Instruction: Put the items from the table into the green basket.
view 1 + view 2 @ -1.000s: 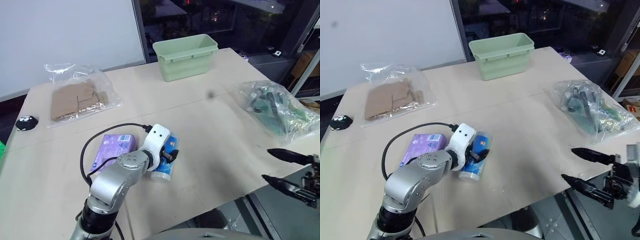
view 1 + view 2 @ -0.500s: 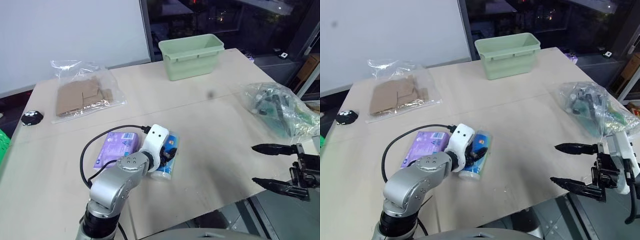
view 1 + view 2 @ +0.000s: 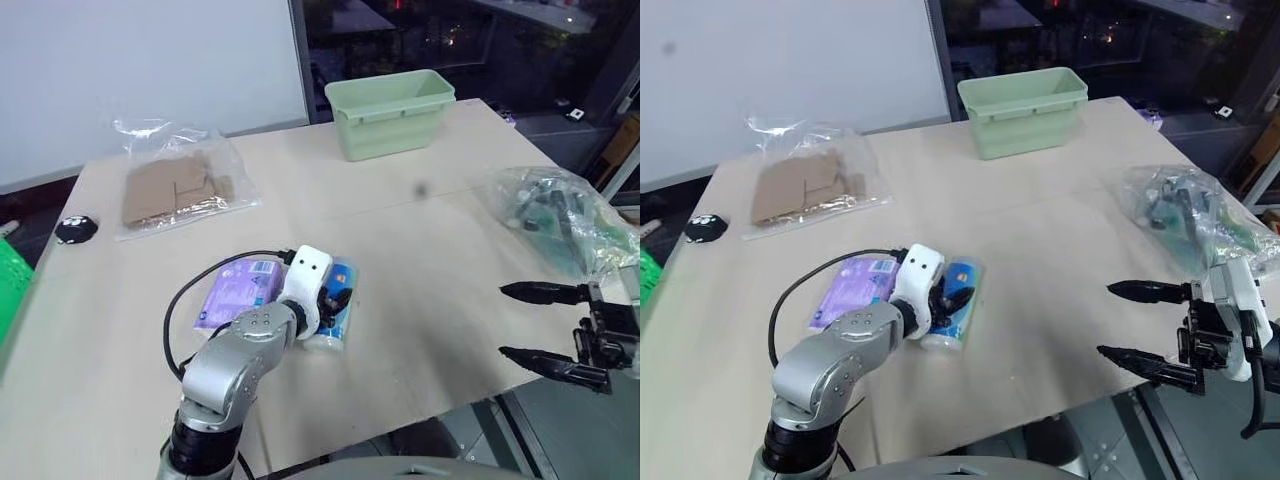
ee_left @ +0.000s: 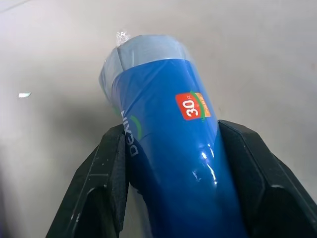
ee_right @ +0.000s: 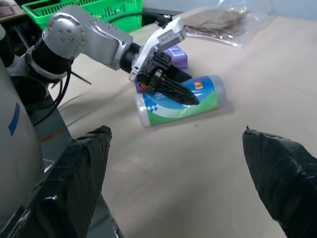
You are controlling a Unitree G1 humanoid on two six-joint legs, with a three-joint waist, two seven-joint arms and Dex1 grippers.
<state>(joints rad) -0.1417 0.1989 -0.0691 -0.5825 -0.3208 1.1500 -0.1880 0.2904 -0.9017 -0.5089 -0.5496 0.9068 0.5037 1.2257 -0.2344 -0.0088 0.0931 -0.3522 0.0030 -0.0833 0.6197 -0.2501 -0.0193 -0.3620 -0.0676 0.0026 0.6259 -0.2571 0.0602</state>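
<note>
so the left fingers [image 4: 173, 163] are clamped on both sides of the blue-label tube [image 3: 333, 318] lying on the desk [image 3: 420, 250], its long axis running straight out between them, while the right fingers [image 3: 1145, 325] hang spread apart, well off to the side.

One purple packet [image 3: 236, 293], one blue-labelled tube [image 3: 335, 318]. Two clear plastic bags [image 3: 175, 190] [image 3: 556, 215], one mint tub [image 3: 391, 112], one green basket [image 5: 101, 8].

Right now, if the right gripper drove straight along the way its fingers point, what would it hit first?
Probably the blue-label tube lying on the table, with the left gripper clamped on it; nothing shows in between, though depth is hard to judge.
</note>
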